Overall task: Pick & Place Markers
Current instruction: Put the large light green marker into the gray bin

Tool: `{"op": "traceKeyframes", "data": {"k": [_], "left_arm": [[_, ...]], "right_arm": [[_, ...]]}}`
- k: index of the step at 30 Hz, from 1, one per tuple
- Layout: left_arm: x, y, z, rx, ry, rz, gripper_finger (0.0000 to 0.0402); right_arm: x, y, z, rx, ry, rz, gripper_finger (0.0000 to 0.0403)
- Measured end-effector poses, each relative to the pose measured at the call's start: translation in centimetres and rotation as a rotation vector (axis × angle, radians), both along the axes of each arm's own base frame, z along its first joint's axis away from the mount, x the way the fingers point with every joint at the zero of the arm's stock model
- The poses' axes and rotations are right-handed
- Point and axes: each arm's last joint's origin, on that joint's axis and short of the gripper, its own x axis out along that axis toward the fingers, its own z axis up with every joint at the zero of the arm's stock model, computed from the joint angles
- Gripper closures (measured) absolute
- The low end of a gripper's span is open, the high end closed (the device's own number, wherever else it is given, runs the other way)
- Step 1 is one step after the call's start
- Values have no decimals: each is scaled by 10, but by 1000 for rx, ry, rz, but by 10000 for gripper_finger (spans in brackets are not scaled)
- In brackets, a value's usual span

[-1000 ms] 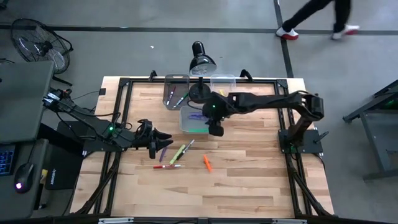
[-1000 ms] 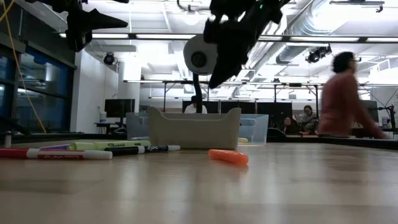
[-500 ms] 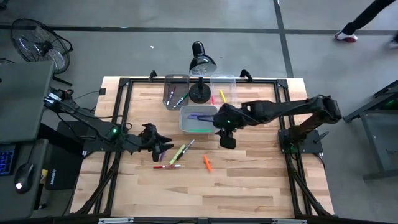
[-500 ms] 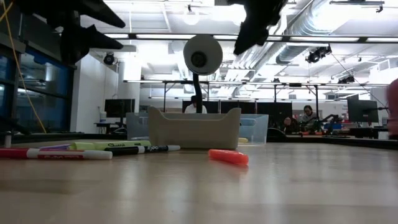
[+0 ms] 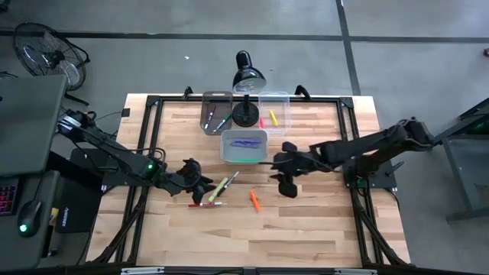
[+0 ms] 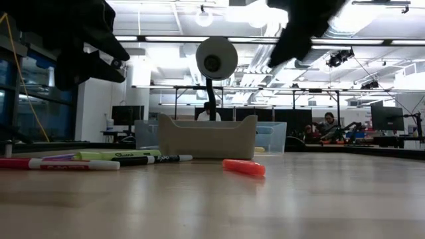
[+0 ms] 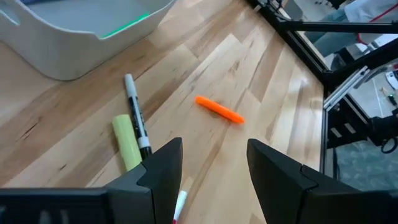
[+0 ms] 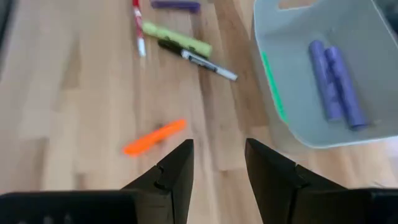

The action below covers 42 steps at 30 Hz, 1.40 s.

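The right gripper point(image 5: 289, 189) hangs with its fingers point(image 8: 176, 167) parted and nothing between them, above bare wood just beside the orange marker point(image 5: 254, 200). The likely step is a pick of a marker by the left gripper. To do it well, the gripper should centre over the middle of the barrel, turn so the fingers straddle it across its width, then come straight down before closing; a grip near one end would probably let the marker swing or roll out.

The left gripper point(image 5: 200, 183) also stands open and empty, its fingers point(image 7: 160, 168) spread above the loose cluster: a yellow-green marker point(image 5: 219, 188) with a black one point(image 5: 230, 179) close alongside, a red-and-white one point(image 5: 206, 204) nearer the table's front, and a purple one point(image 5: 199, 190) partly under the gripper. With pens lying this close together, the left arm would do best to take an outlying one, so a finger does not wedge onto a neighbour.

Further out, the grey bin point(image 5: 228, 157) holds two purple markers point(image 8: 337, 84) and a green one. Two clear bins point(image 5: 276, 96) behind it, on either side of a lamp point(image 5: 248, 74), hold a few more.
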Motion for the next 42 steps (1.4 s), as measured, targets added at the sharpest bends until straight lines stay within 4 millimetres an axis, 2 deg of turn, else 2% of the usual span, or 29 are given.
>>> {"op": "traceKeyframes", "data": {"k": [5,12,18,25,30,38,42], "left_arm": [[0,0,0,-8,5,-6,225],[8,16,-6,-43,75,2,225],[20,25,4,-11,213,-3,225],[34,31,12,9,381,10,225],[54,31,10,2,473,-17,225],[88,32,-8,1,747,56,225],[107,30,-15,-19,787,1,225]], "right_arm": [[-27,6,-17,98,-83,-29,270],[-63,10,-23,139,-160,-93,270],[-83,11,-30,149,-185,-133,270],[-88,14,-34,140,-192,-162,270],[-88,14,-34,123,-201,-176,270],[-88,14,-34,118,-203,-181,270],[-88,14,-34,118,-203,-181,270]]}}
